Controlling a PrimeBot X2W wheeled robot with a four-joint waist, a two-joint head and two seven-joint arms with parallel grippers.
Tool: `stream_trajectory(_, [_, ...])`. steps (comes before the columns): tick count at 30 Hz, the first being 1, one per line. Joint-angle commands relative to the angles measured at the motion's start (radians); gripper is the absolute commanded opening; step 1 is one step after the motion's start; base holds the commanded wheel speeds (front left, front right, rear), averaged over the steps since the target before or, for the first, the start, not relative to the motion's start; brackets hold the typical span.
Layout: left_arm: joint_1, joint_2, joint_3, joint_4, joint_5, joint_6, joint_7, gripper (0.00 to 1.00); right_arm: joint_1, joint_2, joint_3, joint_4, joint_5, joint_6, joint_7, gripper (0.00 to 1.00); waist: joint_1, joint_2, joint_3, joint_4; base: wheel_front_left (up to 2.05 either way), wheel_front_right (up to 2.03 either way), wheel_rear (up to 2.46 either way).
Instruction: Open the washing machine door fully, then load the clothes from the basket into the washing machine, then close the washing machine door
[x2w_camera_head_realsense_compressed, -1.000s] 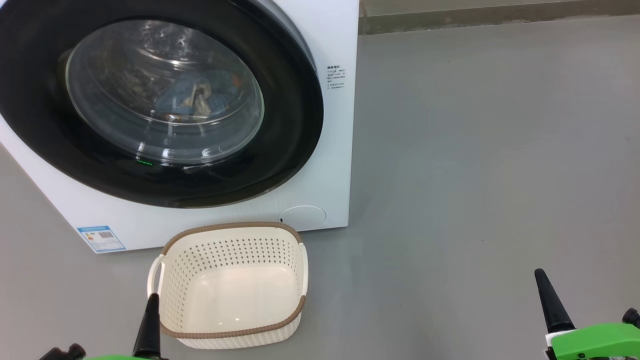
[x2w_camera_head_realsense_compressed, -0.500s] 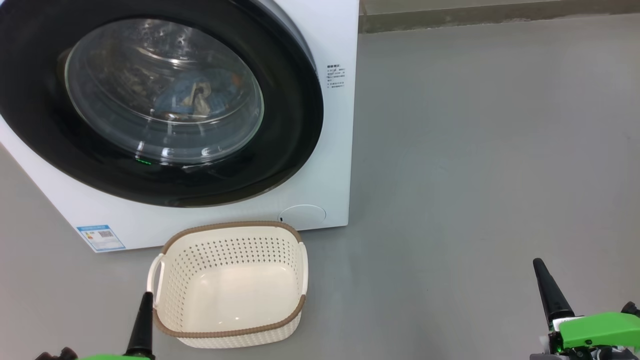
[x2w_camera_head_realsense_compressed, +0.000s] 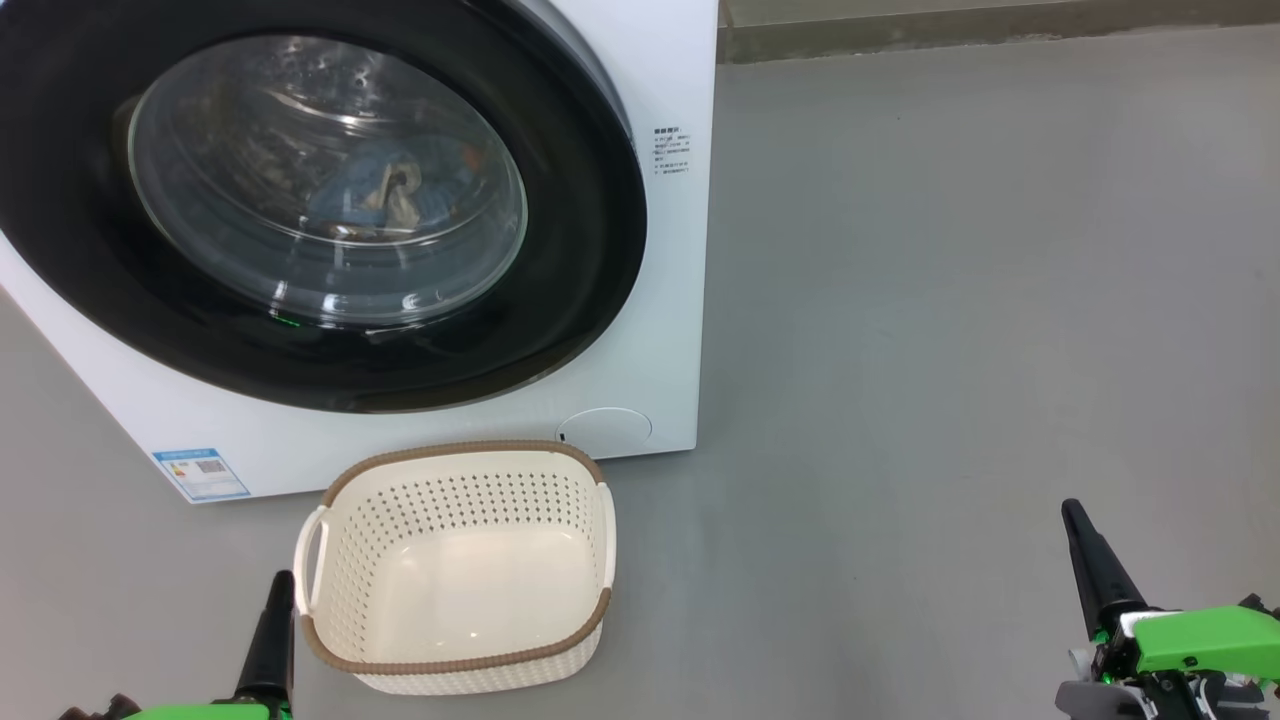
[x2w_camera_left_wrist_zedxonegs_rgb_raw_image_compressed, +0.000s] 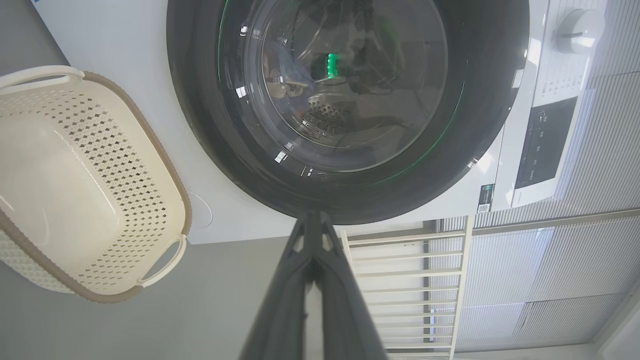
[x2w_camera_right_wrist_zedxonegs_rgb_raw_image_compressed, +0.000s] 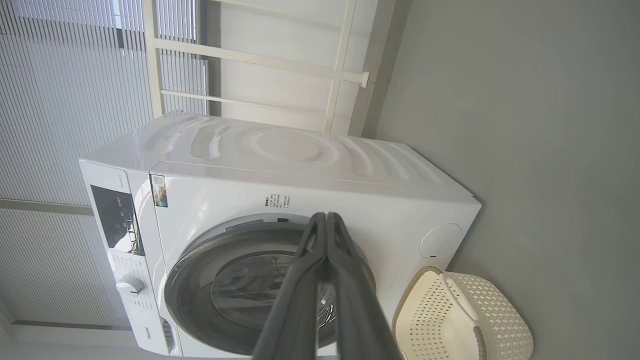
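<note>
1. Status: washing machine door (x2w_camera_head_realsense_compressed: 310, 200) sits flush on washing machine (x2w_camera_head_realsense_compressed: 660, 330) front, no gap seen at black rim; it fills 10–11 o'clock of head view.
2. Clothes (x2w_camera_head_realsense_compressed: 400, 195): blue fabric w/ cream bit, seen thru the glass, inside drum, approx centre of the bowl.
3. Basket (x2w_camera_head_realsense_compressed: 460, 662): on floor (x2w_camera_head_realsense_compressed: 950, 300) at 6 o'clock of the machine front, just below service flap (x2w_camera_head_realsense_compressed: 605, 428), nothing in it. Near the machine; touching or not, can't tell.
4. L gripper (x2w_camera_head_realsense_compressed: 280, 590): fingers pinched together, holds nothing, at 7 o'clock of head view, tip just beside basket's left handle.
5. R gripper (x2w_camera_head_realsense_compressed: 1075, 520): same, pinched closed & empty, at 4–5 o'clock, well apart from basket.
6. Judgement: load + close look done; step in hand = confirm latch, park arms.
7. Do it well: keep both pincers closed, pull back low & straight. Watch the L tip, since it could snag the handle or nudge the basket.
8. If latch is in doubt: push square on the black rim w/ closed tips, on the side away from hinge (hinge side unclear here). Glossy rim is prob slippery, so no angled push. Avoid the glass.
</note>
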Motion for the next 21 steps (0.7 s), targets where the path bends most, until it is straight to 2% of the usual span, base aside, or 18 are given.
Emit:
stream_trajectory(1, [-0.044,0.009,0.037,-0.033,-0.039,-0.006,0.013,0.00,-0.057,-0.018,0.021,-0.016,0.047,0.003,0.008,0.00,0.0000,-0.0001,0.000,0.000,0.00,0.00,0.00])
stream_trajectory(12, [-0.050,0.009,0.058,-0.038,-0.147,-0.008,0.042,0.00,-0.084,-0.019,0.022,0.005,0.161,0.003,0.024,0.00,0.0000,-0.0001,0.002,0.000,0.00,0.00,0.00])
stream_trajectory(21, [-0.050,0.009,0.058,-0.038,-0.147,-0.008,0.041,0.00,-0.084,-0.018,0.020,0.005,0.159,0.003,0.026,0.00,0.0000,-0.0001,0.002,0.000,0.00,0.00,0.00])
